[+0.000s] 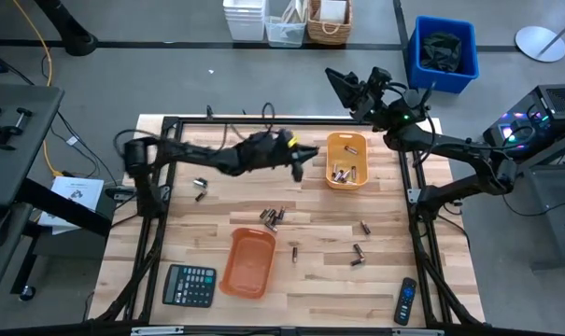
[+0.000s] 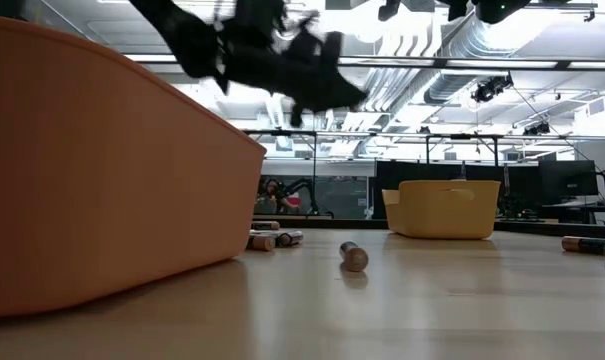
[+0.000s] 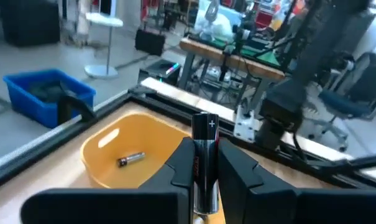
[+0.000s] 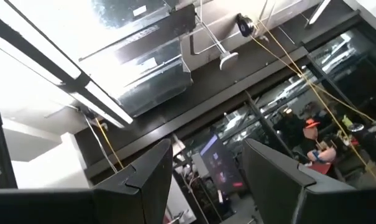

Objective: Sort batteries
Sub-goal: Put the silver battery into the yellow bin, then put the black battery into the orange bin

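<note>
Your left hand (image 3: pixel 203 180) was clamped on one battery (image 3: pixel 204 158), a dark cell standing upright between the fingers (image 3: pixel 240 177) with its plus end up. The hand hung above the tabletop (image 1: pixel 217 210), just short of the yellow tray (image 1: pixel 346 161). From the hand's own view the tray lay right ahead and a little below, with one loose cell (image 3: pixel 130 159) showing on its floor; the overhead view showed several cells (image 1: pixel 343 173) inside it.

Behind and below that hand, a small cluster of batteries (image 1: pixel 272 218) lay on the wood, and nearer still to the front edge sat the orange tray (image 1: pixel 246 262). A single cell (image 1: pixel 295 252) lay just beside that tray, and in the level view it (image 2: pixel 353 257) rested end-on. More cells (image 1: pixel 359 254) lay scattered to the far side of the hand, toward your right arm, with one (image 1: pixel 364 227) apart from them. Two more (image 1: pixel 200 189) lay back toward the left arm's base.

Your right hand (image 4: pixel 206 168) was partly open and held nothing. It was raised behind the yellow tray at the tabletop's back edge (image 1: pixel 366 89), pointing up at the ceiling.

A calculator (image 1: pixel 189 285) and a remote control (image 1: pixel 406 301) lay at the front corners.
</note>
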You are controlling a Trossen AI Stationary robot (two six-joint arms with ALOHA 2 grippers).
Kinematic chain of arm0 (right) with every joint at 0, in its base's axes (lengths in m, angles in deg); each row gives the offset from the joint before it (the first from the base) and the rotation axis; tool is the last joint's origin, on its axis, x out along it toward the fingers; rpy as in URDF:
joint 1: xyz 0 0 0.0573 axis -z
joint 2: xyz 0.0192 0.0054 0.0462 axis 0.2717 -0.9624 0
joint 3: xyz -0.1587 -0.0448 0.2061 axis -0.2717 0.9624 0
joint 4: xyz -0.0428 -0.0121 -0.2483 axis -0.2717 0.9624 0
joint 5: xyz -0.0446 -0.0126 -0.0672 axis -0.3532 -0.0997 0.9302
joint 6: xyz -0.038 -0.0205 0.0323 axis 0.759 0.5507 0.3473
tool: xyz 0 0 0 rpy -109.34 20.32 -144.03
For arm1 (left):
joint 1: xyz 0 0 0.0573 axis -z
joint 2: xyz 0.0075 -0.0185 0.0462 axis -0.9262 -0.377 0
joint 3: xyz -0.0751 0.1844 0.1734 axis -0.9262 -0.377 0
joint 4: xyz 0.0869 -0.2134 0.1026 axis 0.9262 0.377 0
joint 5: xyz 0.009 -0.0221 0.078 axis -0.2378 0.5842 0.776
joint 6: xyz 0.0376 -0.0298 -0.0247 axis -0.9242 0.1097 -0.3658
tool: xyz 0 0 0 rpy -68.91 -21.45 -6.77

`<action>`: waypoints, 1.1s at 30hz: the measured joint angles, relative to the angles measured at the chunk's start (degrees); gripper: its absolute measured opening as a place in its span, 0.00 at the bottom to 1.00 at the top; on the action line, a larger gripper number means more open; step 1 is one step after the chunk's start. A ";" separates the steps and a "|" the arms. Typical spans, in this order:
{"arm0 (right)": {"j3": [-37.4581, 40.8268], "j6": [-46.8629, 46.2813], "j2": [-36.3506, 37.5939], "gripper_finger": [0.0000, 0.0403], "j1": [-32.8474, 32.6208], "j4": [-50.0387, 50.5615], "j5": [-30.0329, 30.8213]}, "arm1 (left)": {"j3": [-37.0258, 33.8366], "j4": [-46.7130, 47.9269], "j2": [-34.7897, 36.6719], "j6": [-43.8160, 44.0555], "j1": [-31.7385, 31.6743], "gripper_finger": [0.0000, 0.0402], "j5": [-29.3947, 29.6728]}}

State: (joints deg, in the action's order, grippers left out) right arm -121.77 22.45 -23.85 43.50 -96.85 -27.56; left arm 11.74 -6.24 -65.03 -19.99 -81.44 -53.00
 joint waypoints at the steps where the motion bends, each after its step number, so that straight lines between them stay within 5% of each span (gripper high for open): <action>1: 0.00 0.38 0.00 0.47 -0.03 -0.02 0.00 | 1.70 -0.05 -2.16 0.84 -0.94 0.07 -1.53; 10: 0.00 0.48 0.00 0.47 0.01 0.26 -2.11 | 19.65 0.66 -16.88 -0.65 -4.52 0.09 -9.79; 18: 0.00 2.34 0.00 0.47 0.01 0.10 -1.43 | 28.37 16.07 -18.47 -4.17 -4.39 0.37 -10.73; 21: 0.00 2.40 0.00 0.47 0.26 -0.52 -1.22 | 30.20 20.87 -16.53 -4.56 -4.84 0.46 -14.40; 26: 0.00 2.52 1.46 0.47 0.52 -0.36 -2.00 | 29.83 35.78 -8.42 -4.37 -8.06 0.52 -29.99; 30: -0.04 3.00 3.99 0.47 0.49 6.45 -5.28 | 21.38 40.01 3.24 -5.60 -10.20 0.51 -33.34; 33: -0.04 2.92 6.10 0.47 -0.59 17.89 -8.05 | 10.45 33.36 14.74 -4.69 -10.75 0.48 -32.82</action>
State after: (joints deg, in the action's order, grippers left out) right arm -121.81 25.37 -17.74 42.91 -78.95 -35.61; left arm 22.19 27.12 -50.30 -24.68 -92.20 -85.82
